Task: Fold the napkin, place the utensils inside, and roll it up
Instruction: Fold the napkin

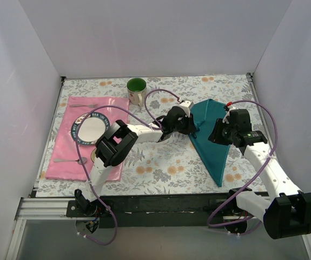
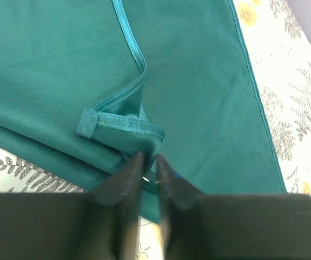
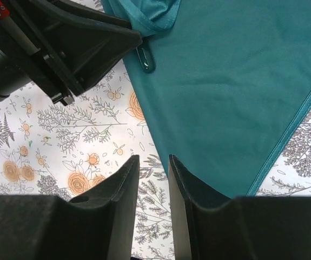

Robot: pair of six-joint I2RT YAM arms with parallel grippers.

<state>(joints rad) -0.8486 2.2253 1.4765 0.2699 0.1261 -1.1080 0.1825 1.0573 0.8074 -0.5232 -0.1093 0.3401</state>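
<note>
Nearest us in the top view, the napkin (image 1: 212, 157) lies on the table (image 1: 160, 168) at right of centre. It is folded to a long triangle, with its narrow tip toward the bottom of the frame and its long axis running up to the broad end.

The right pincer (image 3: 153, 158) hangs above it, its jaws parted with nothing between them. In its own view the cloth spreads to the upper right.

The left pincer (image 2: 149, 156) meets the napkin's left edge. Its jaws are nearly together at a doubled hem corner, and we cannot tell whether any cloth is pinched.

The utensils (image 1: 71, 160) lie well apart at the frame's left, on the pink placemat (image 1: 63, 141) above and below a plate (image 1: 75, 130). We judge the left arm to be the nearer one for fetching them.

The plate's dark rim carries pale lettering, too small to read. Farthest back stands a green mug (image 1: 136, 91).
</note>
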